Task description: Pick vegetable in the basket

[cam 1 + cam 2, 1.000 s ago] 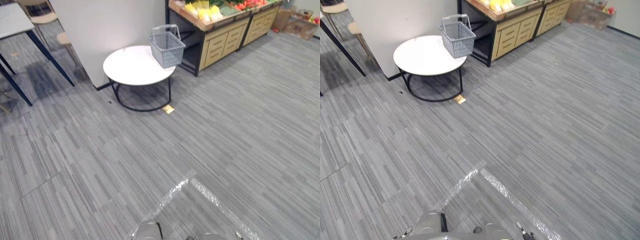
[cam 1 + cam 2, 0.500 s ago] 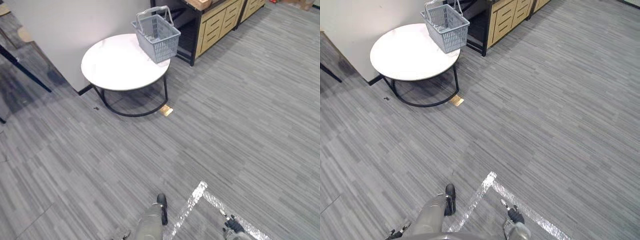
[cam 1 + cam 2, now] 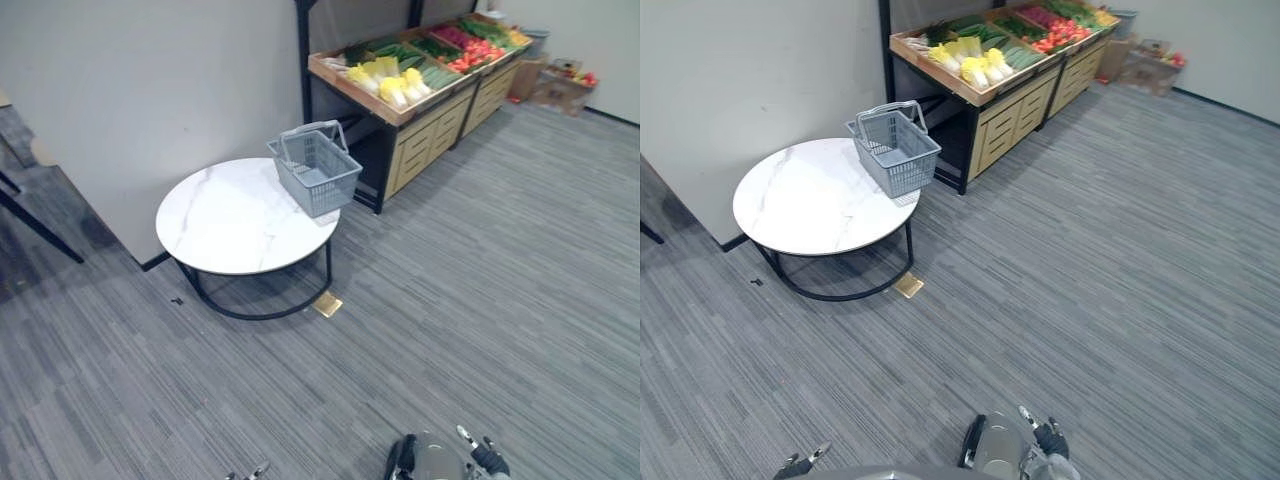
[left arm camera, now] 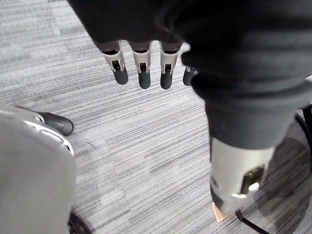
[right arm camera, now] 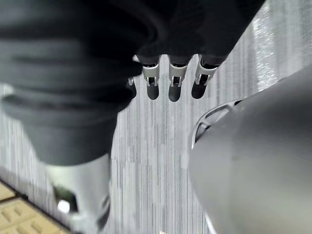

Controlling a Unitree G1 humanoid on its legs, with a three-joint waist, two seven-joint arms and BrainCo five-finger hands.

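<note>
An empty grey plastic basket (image 3: 315, 172) stands with its handles up at the edge of a round white table (image 3: 225, 222), on the side nearest the wooden produce stand (image 3: 420, 110). Yellow-white cabbages (image 3: 387, 80), green vegetables and red ones (image 3: 478, 50) lie in the stand's top tray. Both hands hang low over the grey carpet, far from table and stand. My left hand (image 4: 141, 73) has straight fingers and holds nothing. My right hand (image 5: 173, 85) hangs the same way, also bare.
A grey wall (image 3: 150, 90) runs behind the table. Cardboard boxes (image 3: 560, 85) sit at the far right past the stand. A small yellow tag (image 3: 327, 305) lies on the floor by the table's black frame. A dark table leg (image 3: 35, 225) crosses at the left.
The whole picture has shifted as the camera moved: more of the produce stand has come into sight and the table with the basket sits lower in the picture. Nothing has been picked up.
</note>
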